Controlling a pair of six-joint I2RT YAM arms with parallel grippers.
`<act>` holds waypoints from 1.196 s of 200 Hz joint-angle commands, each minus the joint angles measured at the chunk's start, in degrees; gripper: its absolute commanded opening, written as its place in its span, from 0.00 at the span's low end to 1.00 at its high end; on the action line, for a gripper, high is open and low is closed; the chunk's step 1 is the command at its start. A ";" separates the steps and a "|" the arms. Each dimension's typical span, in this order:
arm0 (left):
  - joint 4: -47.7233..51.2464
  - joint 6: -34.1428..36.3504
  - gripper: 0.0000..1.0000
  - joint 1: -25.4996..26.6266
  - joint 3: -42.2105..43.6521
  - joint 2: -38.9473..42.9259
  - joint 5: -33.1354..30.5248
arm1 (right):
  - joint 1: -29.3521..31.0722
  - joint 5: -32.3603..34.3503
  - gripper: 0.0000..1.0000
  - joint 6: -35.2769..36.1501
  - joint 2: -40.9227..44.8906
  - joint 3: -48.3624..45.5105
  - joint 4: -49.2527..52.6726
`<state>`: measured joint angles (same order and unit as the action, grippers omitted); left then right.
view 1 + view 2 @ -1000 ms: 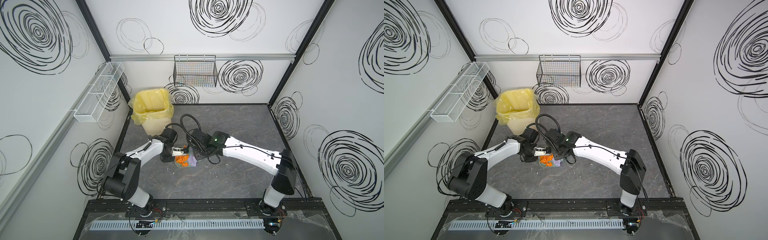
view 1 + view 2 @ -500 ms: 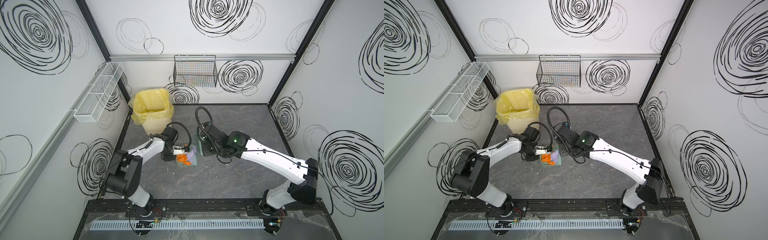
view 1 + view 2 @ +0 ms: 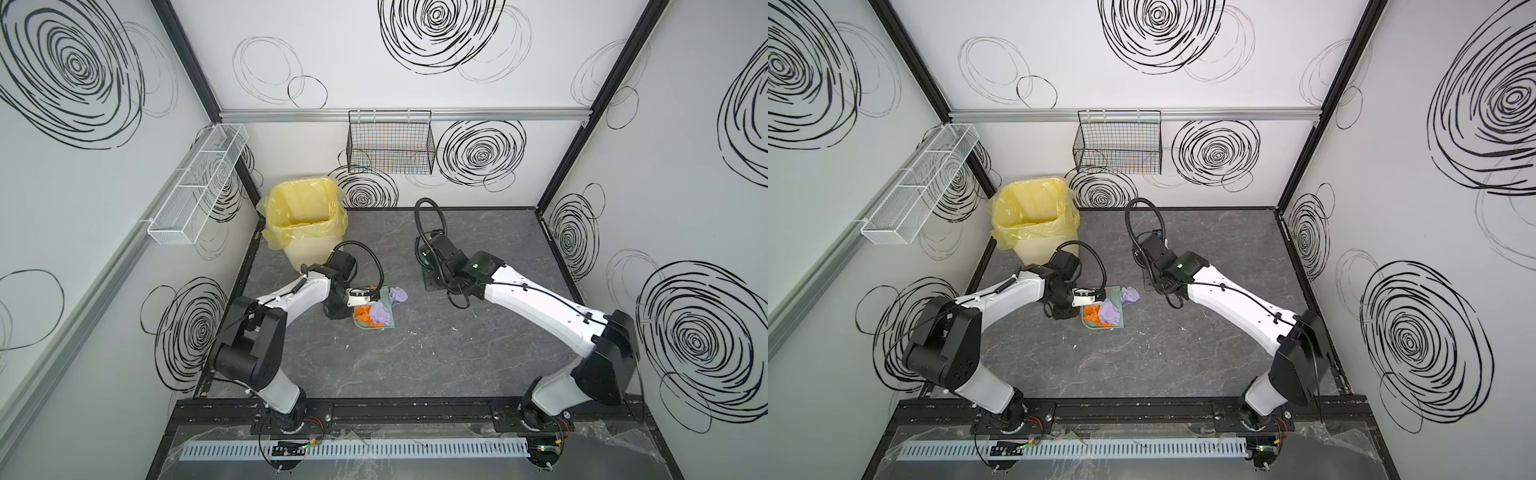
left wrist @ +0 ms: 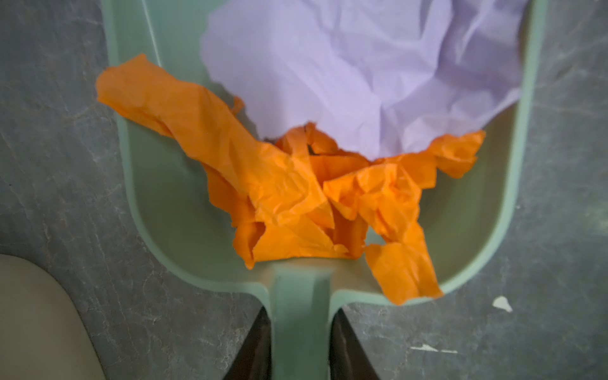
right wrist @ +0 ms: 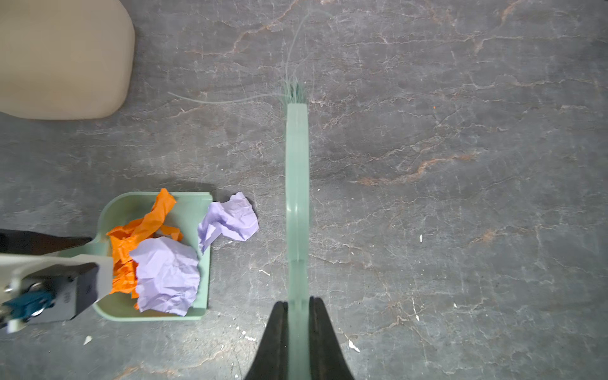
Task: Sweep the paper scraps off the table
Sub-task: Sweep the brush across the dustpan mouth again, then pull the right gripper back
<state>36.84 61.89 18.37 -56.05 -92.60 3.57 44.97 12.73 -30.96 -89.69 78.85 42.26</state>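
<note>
My left gripper (image 4: 301,345) is shut on the handle of the mint-green dustpan (image 4: 158,197), which lies flat on the table (image 3: 457,353). Orange paper scraps (image 4: 279,187) and a lavender wad (image 4: 362,82) fill the pan. Another lavender scrap (image 5: 230,220) lies at the pan's lip (image 5: 194,210), mostly on the table; in a top view this scrap (image 3: 398,295) shows right of the pan. My right gripper (image 5: 297,329) is shut on a mint-green brush (image 5: 297,181), held edge-on above the table to the right of the pan. Its bristles (image 5: 294,90) point away from the gripper.
A beige bin with a yellow liner (image 3: 303,216) stands at the back left, close behind the left arm. A black wire basket (image 3: 390,143) hangs on the rear wall and a white wire shelf (image 3: 195,183) on the left wall. Tiny white crumbs (image 5: 353,345) dot the table.
The right arm has drawn the brush away from the dustpan, to the right and back. The left gripper and the dustpan have barely moved. One lavender scrap now shows at the pan's lip.
</note>
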 commanded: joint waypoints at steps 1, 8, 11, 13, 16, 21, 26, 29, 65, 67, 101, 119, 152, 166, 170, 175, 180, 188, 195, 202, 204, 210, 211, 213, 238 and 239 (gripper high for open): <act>1.19 -0.30 0.00 -0.22 -1.43 -0.65 0.23 | 0.11 1.66 0.00 1.51 -4.24 3.15 0.59; 1.27 -0.21 0.00 -0.24 -1.43 -0.74 0.03 | 0.11 1.00 0.00 0.50 -5.99 4.33 2.35; 1.30 -0.20 0.00 -0.26 -1.43 -0.79 -0.01 | 0.12 0.84 0.00 -0.60 -6.86 4.91 3.25; 1.30 -0.21 0.00 -0.20 -1.43 -0.82 -0.03 | 0.12 0.72 0.00 -1.25 -7.35 5.26 3.99; 1.38 -0.07 0.00 -0.18 -1.43 -0.79 -0.05 | 0.08 0.46 0.00 -1.86 -8.21 5.93 5.04; 1.46 -0.06 0.00 -0.27 -1.49 -0.83 -0.06 | 0.30 0.24 0.00 -2.20 -9.27 6.43 5.99; 1.44 0.00 0.00 -0.27 -1.52 -0.83 -0.07 | 0.80 0.35 0.00 -2.34 -10.01 6.33 6.12; 1.41 -0.03 0.00 -0.32 -1.52 -0.87 -0.06 | 1.08 0.36 0.00 -2.35 -10.25 6.12 6.00; 1.35 0.08 0.00 -0.53 -1.82 -1.31 0.21 | 3.77 -2.88 0.00 -3.81 -10.34 2.74 1.68; 1.29 0.03 0.00 -0.53 -1.79 -1.35 0.21 | 3.82 -2.95 0.00 -3.83 -10.33 2.66 1.62; 0.84 -0.28 0.00 -0.54 -1.69 -1.98 0.46 | 5.29 -5.95 0.00 -4.35 -9.66 2.15 -0.40; 0.69 -0.36 0.00 -0.53 -1.62 -2.19 0.64 | 5.88 -7.77 0.00 -4.34 -8.56 1.65 -2.07; 0.51 -0.44 0.00 -0.48 -1.68 -2.41 0.71 | 6.80 -9.93 0.00 -4.36 -6.26 1.32 -3.61; 0.51 -0.41 0.00 -0.45 -1.71 -2.41 0.89 | 6.97 -11.07 0.00 -4.39 -4.67 0.54 -5.37; 0.51 -0.49 0.00 -0.49 -1.74 -2.49 0.93 | 7.06 -11.27 0.00 -4.50 -4.10 0.25 -5.83; 0.60 -0.49 0.00 -0.50 -1.78 -2.50 1.06 | 7.07 -11.56 0.00 -4.55 -3.50 -0.10 -6.38; 0.61 -0.60 0.00 -0.45 -1.78 -2.50 1.23 | 7.06 -11.74 0.00 -4.68 -2.89 -0.50 -6.92; 0.61 -0.65 0.00 -0.49 -1.70 -2.50 1.35 | 6.85 -12.25 0.00 -4.57 -2.18 -1.03 -7.58; 0.61 -0.71 0.00 -0.44 -1.65 -2.46 1.39 | 6.79 -12.32 0.00 -4.62 -1.76 -1.24 -7.49; 0.60 -0.64 0.00 -0.49 -1.60 -2.41 1.38 | 6.69 -11.79 0.00 -4.68 -1.38 -1.21 -6.89; 0.58 -0.63 0.00 -0.50 -1.60 -2.41 1.42 | 6.70 -11.59 0.00 -4.78 -1.26 -1.14 -6.65; 0.51 -0.56 0.00 -0.54 -1.60 -2.33 1.50 | 6.74 -10.74 0.00 -4.90 -1.05 -0.93 -5.72; 0.51 -0.60 0.00 -0.53 -1.60 -2.28 1.51 | 6.73 -10.64 0.00 -4.94 -0.99 -0.87 -5.58; 0.45 -0.55 0.00 -0.62 -1.56 -2.16 1.63 | 6.71 -10.41 0.00 -5.02 -0.94 -0.84 -5.29; -0.02 -0.76 0.00 -1.49 -1.84 -1.49 3.98 | 6.76 -7.00 0.00 -5.73 1.06 -0.42 -1.27; -0.06 -0.78 0.00 -1.50 -1.90 -1.51 4.11 | 6.74 -6.92 0.00 -5.75 1.12 -0.44 -1.11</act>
<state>37.12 61.56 17.91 -56.90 -93.86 4.34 51.64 2.02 -35.38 -91.37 78.30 37.71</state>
